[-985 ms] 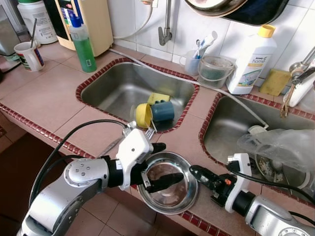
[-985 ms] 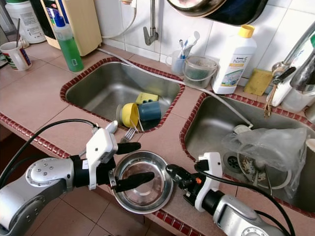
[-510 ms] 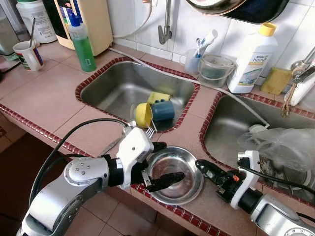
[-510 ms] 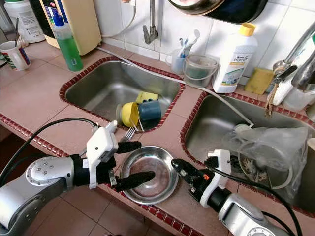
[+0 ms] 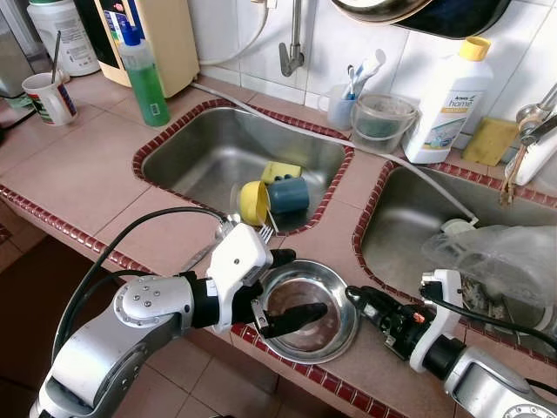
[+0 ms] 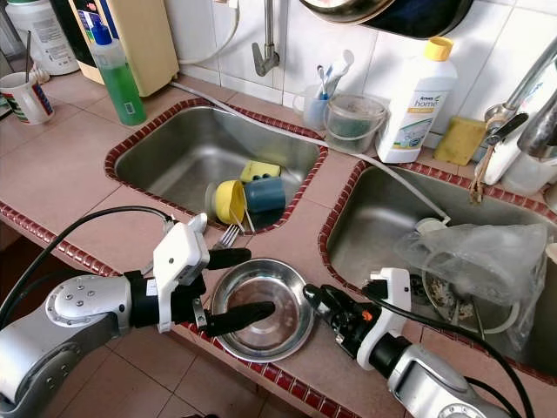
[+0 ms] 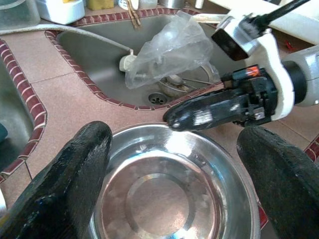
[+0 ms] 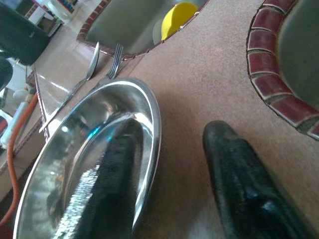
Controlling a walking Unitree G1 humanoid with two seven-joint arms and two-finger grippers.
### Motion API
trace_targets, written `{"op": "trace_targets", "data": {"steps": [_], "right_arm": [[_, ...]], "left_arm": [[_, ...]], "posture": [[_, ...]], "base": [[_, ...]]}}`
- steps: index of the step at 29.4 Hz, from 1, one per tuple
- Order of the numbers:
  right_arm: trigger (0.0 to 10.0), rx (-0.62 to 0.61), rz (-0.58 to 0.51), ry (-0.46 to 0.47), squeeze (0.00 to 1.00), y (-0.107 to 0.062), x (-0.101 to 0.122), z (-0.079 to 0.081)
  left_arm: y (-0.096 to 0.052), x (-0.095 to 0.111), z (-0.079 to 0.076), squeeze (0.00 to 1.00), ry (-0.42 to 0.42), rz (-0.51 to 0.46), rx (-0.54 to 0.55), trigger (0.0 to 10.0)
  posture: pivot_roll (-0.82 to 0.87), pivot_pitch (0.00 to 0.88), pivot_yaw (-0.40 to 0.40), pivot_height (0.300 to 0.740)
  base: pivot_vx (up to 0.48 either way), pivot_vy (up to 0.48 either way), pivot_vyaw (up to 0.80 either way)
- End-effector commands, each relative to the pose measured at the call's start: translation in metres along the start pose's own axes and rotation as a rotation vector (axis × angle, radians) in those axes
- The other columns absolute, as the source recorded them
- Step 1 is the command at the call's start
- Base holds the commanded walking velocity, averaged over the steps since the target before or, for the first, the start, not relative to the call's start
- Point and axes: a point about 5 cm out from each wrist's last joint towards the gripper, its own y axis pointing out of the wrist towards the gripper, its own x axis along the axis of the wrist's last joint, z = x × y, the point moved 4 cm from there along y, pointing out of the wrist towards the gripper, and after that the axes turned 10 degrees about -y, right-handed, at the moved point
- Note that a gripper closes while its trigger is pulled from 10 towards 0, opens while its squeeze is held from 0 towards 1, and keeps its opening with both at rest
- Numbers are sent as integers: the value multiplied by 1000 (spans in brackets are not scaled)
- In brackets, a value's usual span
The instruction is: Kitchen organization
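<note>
Tiled tabletop point(image 5: 83, 174) with a red-brick edge carries two steel sinks, and near its front edge, between them, sits a shallow steel bowl point(image 5: 306, 311). Left tool point(image 5: 286, 288) comes at the bowl from the side away from the other arm, its fingers spread wide with one at the far rim and one over the near rim, the bowl's hollow lying between them. Right tool point(image 6: 320, 302) lies low on the tabletop at the opposite side of the bowl, its fingers slightly parted; the right wrist view shows one finger point(image 8: 112, 179) reaching over the bowl's rim and the other point(image 8: 239, 184) outside it on the tabletop. Just beyond the left tool a fork point(image 6: 227, 235) and a spoon lie on the tabletop. Farther past it, the left sink point(image 5: 209, 152) holds a yellow cup point(image 5: 254, 203), a blue cup point(image 5: 288, 196) and a yellow sponge. Beyond the right tool, the right sink point(image 6: 383, 218) holds a crumpled clear plastic bag point(image 6: 474, 257)
</note>
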Motion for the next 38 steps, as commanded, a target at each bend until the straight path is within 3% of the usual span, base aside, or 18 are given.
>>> {"op": "trace_targets", "data": {"steps": [1, 5, 6, 7, 8, 19, 26, 27, 28, 29, 32, 38], "right_arm": [[10000, -1, -1, -5, 1000, 4, 1, -1], [10000, 37, 6, -7, 1000, 14, 3, 5], [10000, 52, 11, -4, 329, 16, 3, 7], [10000, 58, 15, -6, 329, 17, 3, 7], [10000, 61, 21, -10, 0, 18, 2, 8], [10000, 74, 128, 21, 0, 22, -13, 4], [10000, 143, 170, 51, 0, 16, -16, 11], [4745, 157, 176, 50, 0, 15, -16, 13], [4745, 170, 183, 44, 0, 14, -16, 14], [0, 212, 196, 41, 0, 12, -18, 20], [0, 271, 221, 35, 0, 7, -20, 29], [0, 271, 226, 38, 0, 7, -19, 26]], "left_arm": [[-1, 2, 0, 0, 13, 6, 3, 10000], [0, 4, 0, 0, 15, 0, 3, 10000], [0, 4, 0, 0, 16, -1, 3, 10000], [0, 4, 0, 0, 17, -1, 3, 10000], [0, 4, -1, 0, 17, -2, 3, 10000], [0, 6, -1, 0, 21, -17, 19, 10000], [0, 7, -1, 0, 20, -27, 34, 10000], [0, 8, -1, 0, 20, -28, 34, 10000], [0, 8, -1, 0, 20, -29, 35, 10000], [0, 9, 0, 0, 19, -32, 39, 10000], [0, 10, 1, 0, 18, -38, 46, 10000], [-1, 11, 3, 0, 20, -39, 54, 10000]], "posture": [[-51, 117, 1, 731], [-48, 112, -3, 731], [-46, 110, -5, 731], [-46, 110, -5, 731], [-44, 109, -7, 731], [-29, 104, -37, 731], [-33, 112, -46, 731], [-34, 113, -45, 731], [-34, 113, -45, 731], [-34, 117, -46, 731], [-31, 123, -46, 731], [-28, 125, -43, 731]], "base": [[0, 0, 0], [0, 0, 0], [0, 0, 0], [0, 0, 0], [0, 0, 0], [0, 0, 0], [0, 0, 0], [0, 0, 0], [0, 0, 0], [0, 0, 0], [0, 0, 0], [0, 0, 0]]}}
